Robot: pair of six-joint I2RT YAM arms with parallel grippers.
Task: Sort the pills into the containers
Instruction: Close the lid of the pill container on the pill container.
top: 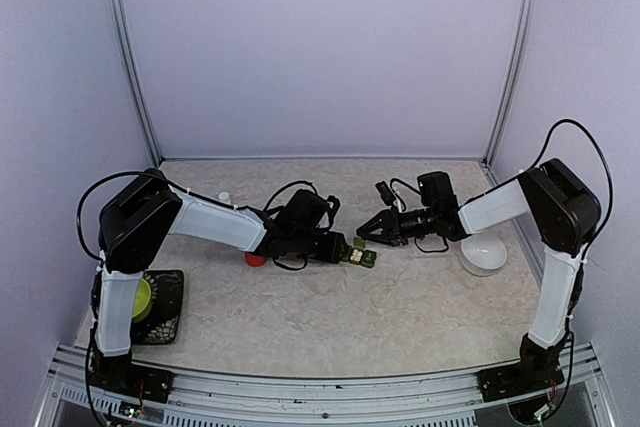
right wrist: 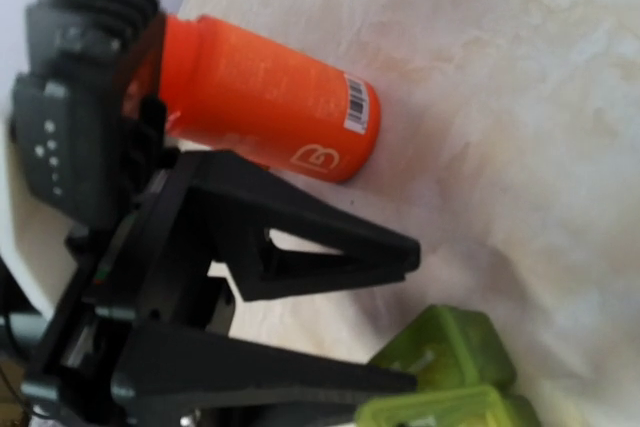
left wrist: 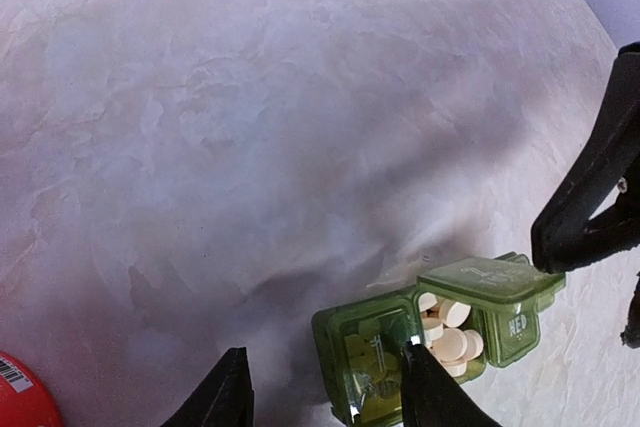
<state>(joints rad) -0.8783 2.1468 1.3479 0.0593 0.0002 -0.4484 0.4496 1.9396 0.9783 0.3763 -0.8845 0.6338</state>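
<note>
The containers (left wrist: pixel 375 367) are a small dark green pill box lying on the table at mid-centre (top: pixel 362 256). One cell's lid (left wrist: pixel 490 282) is up, and whitish pills (left wrist: pixel 452 339) fill that cell; more show through the shut lid beside it. My left gripper (left wrist: pixel 325 349) is open: its right finger (left wrist: pixel 432 392) rests on the box, while the left finger (left wrist: pixel 225 395) stands clear of it. My right gripper (right wrist: pixel 412 317) is open with nothing between its fingers, hovering just beside the box (right wrist: pixel 452 345), its tip (left wrist: pixel 585 212) by the raised lid.
A red-orange bottle (right wrist: pixel 265 97) (top: pixel 256 259) stands upright behind my left gripper. A white bowl (top: pixel 484 255) sits at the right, a small white bottle (top: pixel 224 197) at the back left, and a lime-green bowl (top: pixel 143 299) on a black stand at the near left.
</note>
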